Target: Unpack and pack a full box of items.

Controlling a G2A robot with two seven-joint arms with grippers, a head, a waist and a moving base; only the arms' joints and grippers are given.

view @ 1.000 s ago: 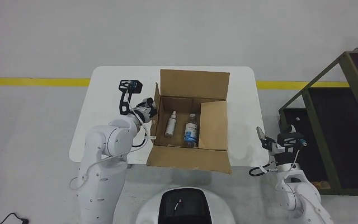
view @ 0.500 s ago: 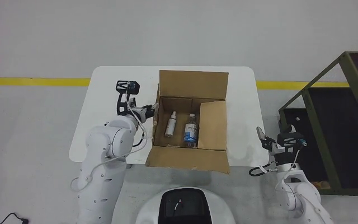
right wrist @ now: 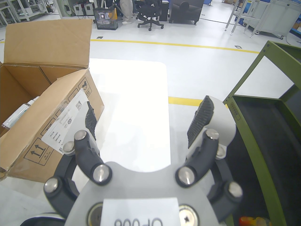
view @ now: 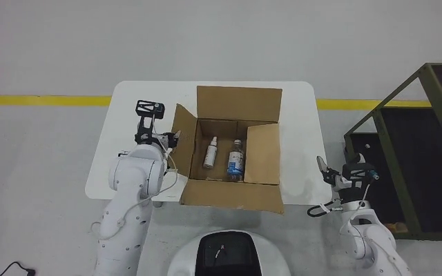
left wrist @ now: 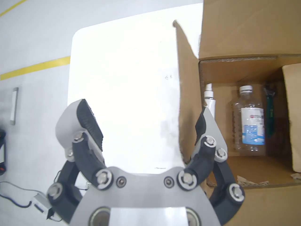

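As the left gripper (left wrist: 143,112) gapes, the box (left wrist: 244,24) lies beside it, perhaps touching.

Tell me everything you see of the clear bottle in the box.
The clear bottle is see-through plastic with a white cap and a white and blue label. It lies on its side on the floor of the open cardboard box, cap toward the far wall, between a white spray bottle and a green thing.
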